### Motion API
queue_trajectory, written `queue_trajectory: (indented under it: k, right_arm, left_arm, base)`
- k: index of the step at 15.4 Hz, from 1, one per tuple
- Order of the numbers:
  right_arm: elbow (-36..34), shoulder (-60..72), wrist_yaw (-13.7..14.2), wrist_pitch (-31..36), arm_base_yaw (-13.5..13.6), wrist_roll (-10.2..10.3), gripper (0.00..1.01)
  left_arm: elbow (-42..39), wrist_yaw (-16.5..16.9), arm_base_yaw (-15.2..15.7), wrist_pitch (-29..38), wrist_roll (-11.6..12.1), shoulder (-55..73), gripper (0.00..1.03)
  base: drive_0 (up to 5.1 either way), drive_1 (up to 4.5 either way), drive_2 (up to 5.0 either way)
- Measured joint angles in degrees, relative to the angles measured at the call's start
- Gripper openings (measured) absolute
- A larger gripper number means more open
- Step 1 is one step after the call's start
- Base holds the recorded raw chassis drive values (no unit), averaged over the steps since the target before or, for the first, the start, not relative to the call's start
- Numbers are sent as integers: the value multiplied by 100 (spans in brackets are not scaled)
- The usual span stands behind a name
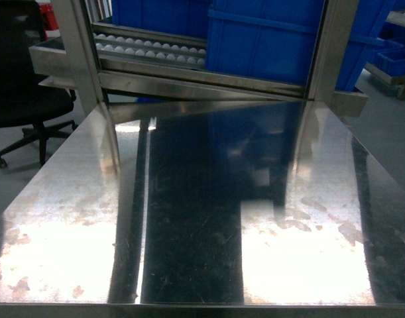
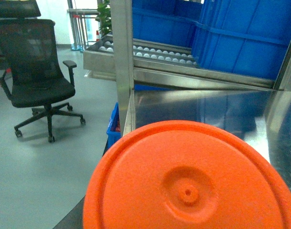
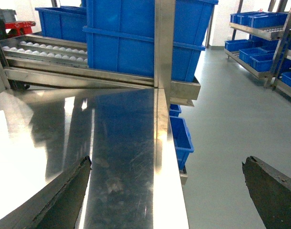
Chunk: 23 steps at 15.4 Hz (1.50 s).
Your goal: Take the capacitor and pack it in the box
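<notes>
No box shows in any view. In the left wrist view the round orange capacitor with a dimpled centre fills the lower half and hides the left gripper's jaws. My right gripper [image 3: 166, 161] is open, its dark fingers [image 3: 64, 195] spread wide with nothing between them. It hangs over the right edge of the steel table [image 3: 121, 143], one finger above the tabletop and the other above the floor. Neither gripper appears in the head view, which shows only the bare, shiny tabletop [image 1: 195, 218].
Beyond the table's far edge stand steel posts [image 1: 79, 46], a roller conveyor [image 1: 149, 50] and big blue bins [image 1: 268, 40]. A black office chair [image 2: 38, 71] stands on the floor to the left. Small blue bins [image 3: 181, 136] sit by the table's right side, with shelving [image 3: 259, 28] farther right.
</notes>
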Motion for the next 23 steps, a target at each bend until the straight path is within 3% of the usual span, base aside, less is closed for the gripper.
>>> queue_trajectory:
  k: [23]
  right_arm:
    - [0, 0, -2, -4, 0, 4, 98]
  left_arm:
    - [0, 7, 0, 0, 0, 0, 43]
  base:
    - [0, 0, 0]
